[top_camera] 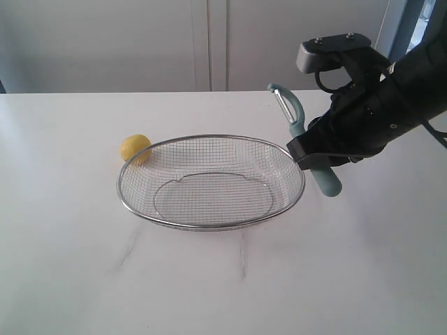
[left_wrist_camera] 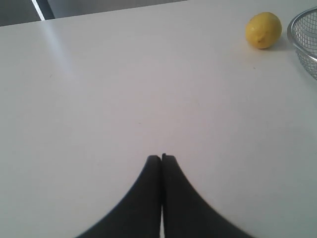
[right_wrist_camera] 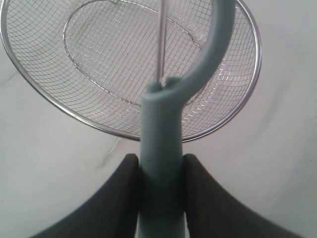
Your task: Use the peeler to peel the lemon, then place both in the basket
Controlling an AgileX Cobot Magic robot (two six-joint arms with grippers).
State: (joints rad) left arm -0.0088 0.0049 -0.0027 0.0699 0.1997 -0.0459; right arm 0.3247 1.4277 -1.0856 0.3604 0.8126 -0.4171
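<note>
White bench (top_camera: pixel 70 265) fills frame, faint grey streaks lower centre. Wire-mesh basket (top_camera: pixel 209 227) sits on it at centre, oval, shallow, upright, nothing inside. Yellow lemon (top_camera: pixel 135 148) rests on bench left of centre, at basket's upper-left rim; exterior view overlaps them, left wrist view shows narrow gap, not touching.

White bench (top_camera: pixel 209 279) with faint grey veins, pale panelled wall (top_camera: pixel 140 42) beyond the right gripper (top_camera: pixel 309 155), soft diffuse light, weak shadows

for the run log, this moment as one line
right gripper: holds peeler by basket rim | left gripper: shut, empty | lemon: on table outside basket | basket: empty
</note>
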